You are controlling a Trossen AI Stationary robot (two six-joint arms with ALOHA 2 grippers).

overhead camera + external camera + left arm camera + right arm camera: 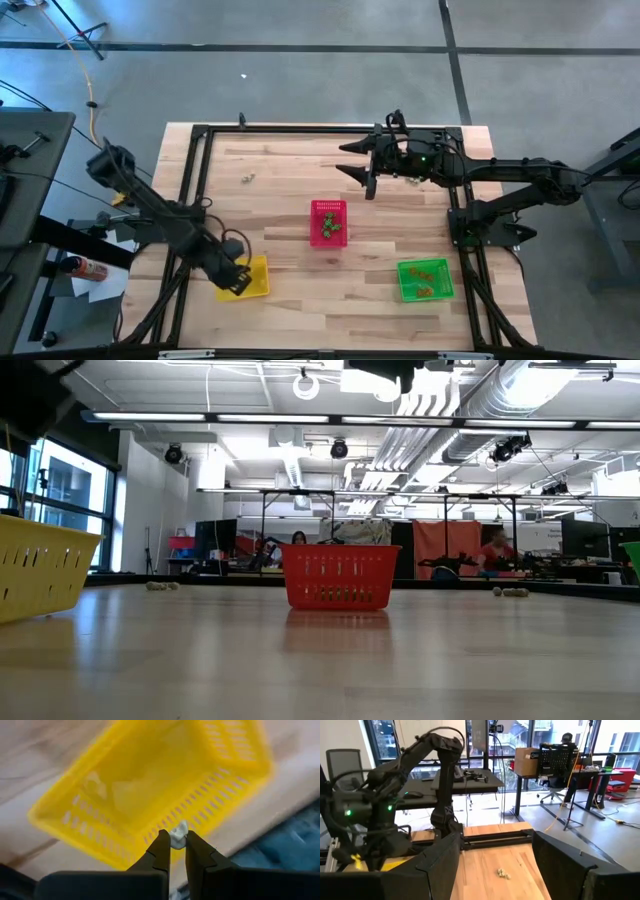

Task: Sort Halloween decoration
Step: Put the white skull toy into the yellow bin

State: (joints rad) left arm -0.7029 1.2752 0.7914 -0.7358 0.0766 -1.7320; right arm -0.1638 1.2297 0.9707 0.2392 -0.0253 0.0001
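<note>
While the left gripper (173,851) hangs over the yellow basket (250,277) at the table's (290,190) near left corner, its jaws are closed on a small pale trinket (178,836), pinched at the fingertips just above the basket's rim. Through the left wrist view the yellow basket seems to hold a pale piece, though the picture is soft. The red basket (329,222) stands near the middle of the table and holds several small green pieces (335,230). The green basket (425,279) sits toward the near right corner with a few orange pieces (427,277) inside. One more yellowish trinket (248,178) lies loose on the wood toward the far left, well apart from all three baskets. The right gripper (352,160) waits above the far right part of the table with its jaws spread wide and nothing between them.
</note>
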